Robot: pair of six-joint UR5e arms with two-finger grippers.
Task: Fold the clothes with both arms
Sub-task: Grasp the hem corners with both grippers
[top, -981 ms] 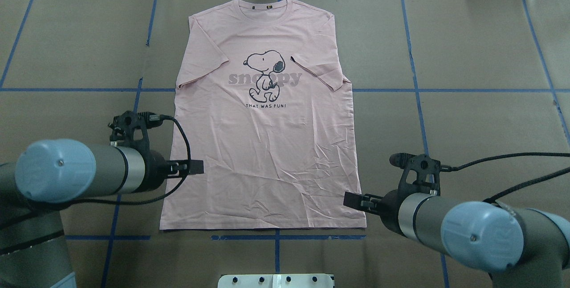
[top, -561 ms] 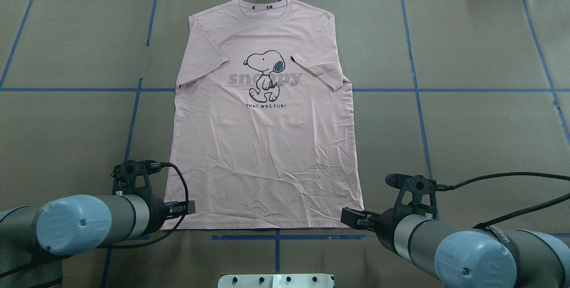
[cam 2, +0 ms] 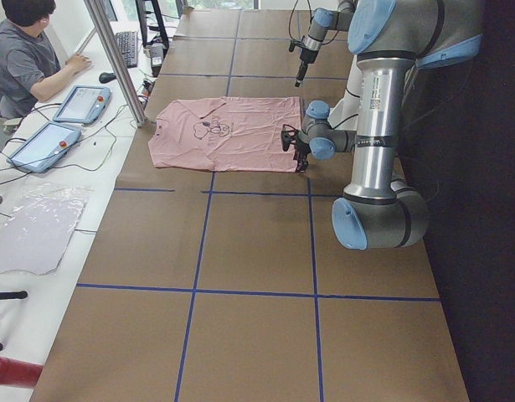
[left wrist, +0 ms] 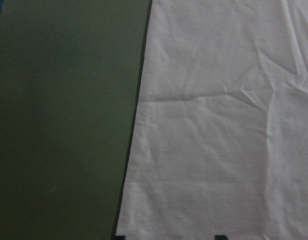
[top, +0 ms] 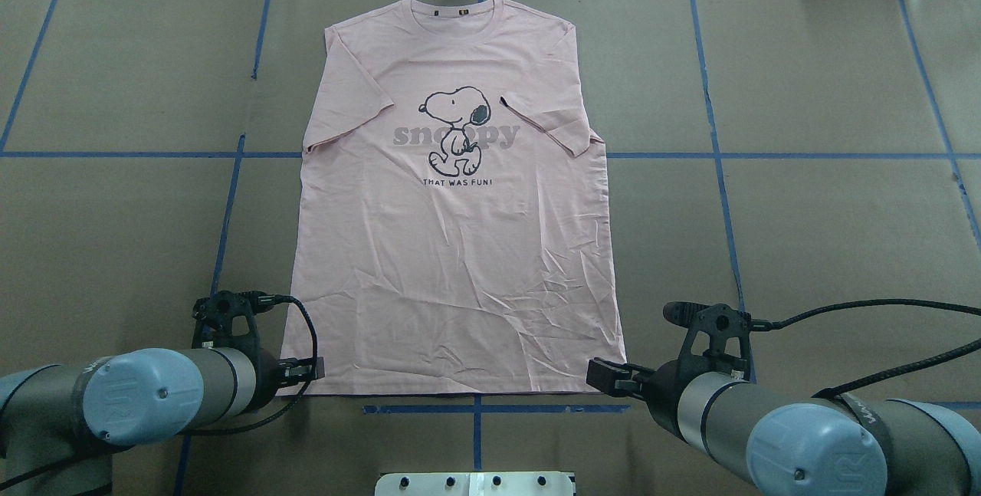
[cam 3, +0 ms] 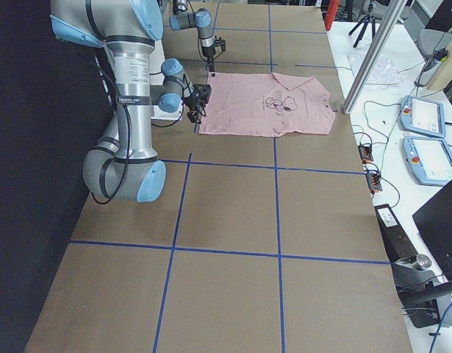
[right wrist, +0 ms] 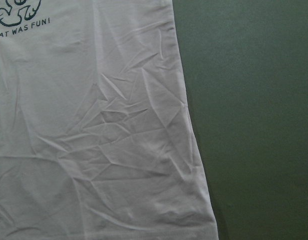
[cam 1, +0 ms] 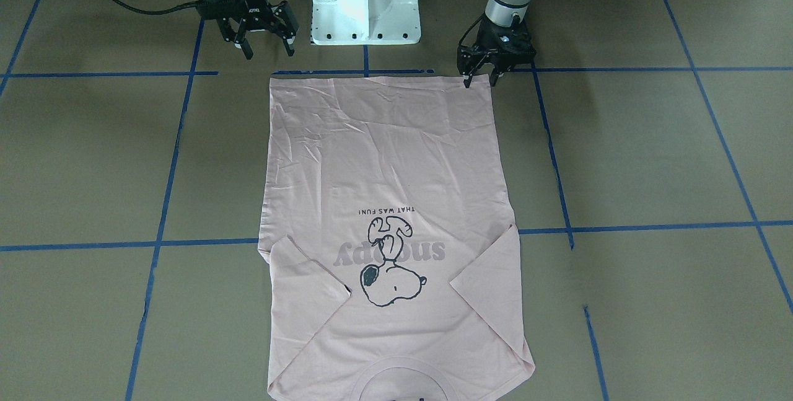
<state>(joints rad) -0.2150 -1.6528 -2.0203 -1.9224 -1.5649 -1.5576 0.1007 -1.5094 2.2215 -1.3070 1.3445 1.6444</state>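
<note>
Across the middle of the overhead view, a pale pink Snoopy T-shirt is lying flat and print-up on the brown paper-covered table. Its collar is pointing to the top of the frame, and both sleeves are folded in over the chest.

At lower left, the left gripper is now sitting at the hem's left corner, having travelled down along the shirt's side edge over the last second. Its fingers are standing apart and are not yet pinching any cloth.

At lower right, the right gripper is waiting just beside the opposite hem corner, having dropped only slightly. The front-facing view is showing its fingers spread wide.

With both claws lined up at the bottom corners, the arms are probably readying a matched pinch to carry the hem toward the collar. That fold is not yet begun.
</note>
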